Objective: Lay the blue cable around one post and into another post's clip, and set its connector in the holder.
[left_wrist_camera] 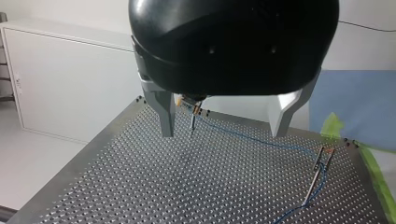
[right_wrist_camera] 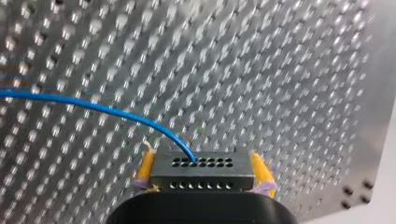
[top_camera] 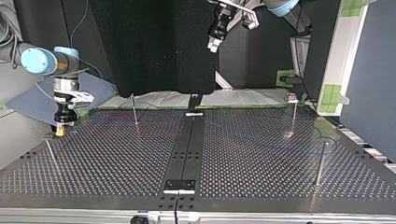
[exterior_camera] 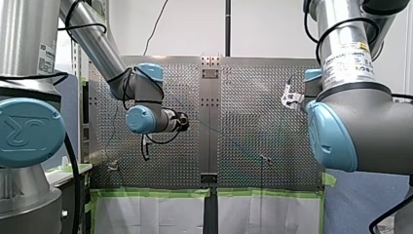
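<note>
Clamping the blue cable (right_wrist_camera: 93, 108) by its connector (right_wrist_camera: 203, 176) is my right gripper (right_wrist_camera: 201, 161).

I see a white cabinet (left_wrist_camera: 65, 88) against a white wall (left_wrist_camera: 70, 11), and a blue screen (left_wrist_camera: 355, 102). A black curtain (top_camera: 154, 46) hangs at the top view's middle.

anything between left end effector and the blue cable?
Nothing visible. The left end effector hangs open above the perforated table, with only air down to the blue cable. A thin post stands along the cable, not before it.
</note>
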